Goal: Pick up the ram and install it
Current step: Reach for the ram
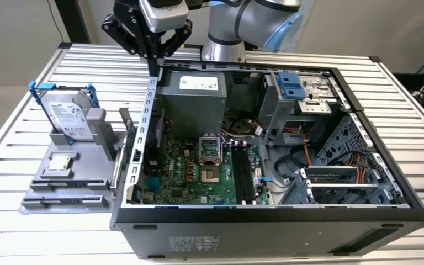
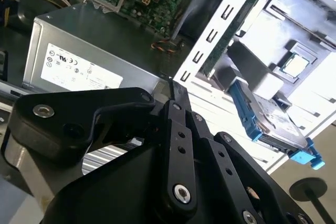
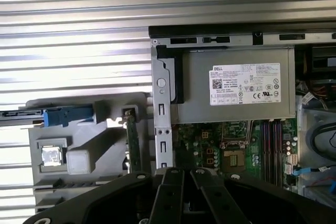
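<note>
Right now my tool (image 1: 153, 62) hangs closed and empty over the computer case's (image 1: 271, 214) corner by the power supply. The ram (image 3: 132, 145) sits in the grey holder (image 3: 100, 145) just outside the side wall, with its long axis square to that wall, nearer the exterior camera than the tool.

Slatted metal table (image 1: 20, 110) seen in exterior view. Open computer case (image 1: 271, 234) laid on it; grey parts holder (image 1: 79, 187) set just beside, at exterior view's left.

Silver-grey arm (image 1: 231, 25) with pale blue joint cap (image 1: 280, 32); black end effector (image 1: 154, 63) with silver screws (image 2: 181, 194).
</note>
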`<state>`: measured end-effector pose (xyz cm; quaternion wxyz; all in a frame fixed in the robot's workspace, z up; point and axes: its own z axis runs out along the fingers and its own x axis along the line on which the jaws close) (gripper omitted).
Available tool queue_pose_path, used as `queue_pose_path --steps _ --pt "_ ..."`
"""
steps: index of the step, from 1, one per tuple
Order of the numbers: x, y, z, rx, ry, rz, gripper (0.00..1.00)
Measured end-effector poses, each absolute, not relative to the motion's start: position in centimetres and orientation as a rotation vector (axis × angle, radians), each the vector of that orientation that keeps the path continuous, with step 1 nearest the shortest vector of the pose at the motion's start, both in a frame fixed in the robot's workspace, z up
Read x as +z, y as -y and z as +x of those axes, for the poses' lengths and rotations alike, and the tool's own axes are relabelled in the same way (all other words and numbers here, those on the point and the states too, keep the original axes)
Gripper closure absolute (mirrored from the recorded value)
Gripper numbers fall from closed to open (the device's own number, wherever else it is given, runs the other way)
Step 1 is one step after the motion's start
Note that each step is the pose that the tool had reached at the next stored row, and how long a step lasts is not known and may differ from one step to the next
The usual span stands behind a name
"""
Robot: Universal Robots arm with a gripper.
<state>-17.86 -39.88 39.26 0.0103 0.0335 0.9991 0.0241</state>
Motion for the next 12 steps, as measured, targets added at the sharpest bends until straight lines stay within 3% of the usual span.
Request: queue_pose_path --steps 12 --pt "39.26 39.88 -18.91 0.075 -3.119 0.099 1.0"
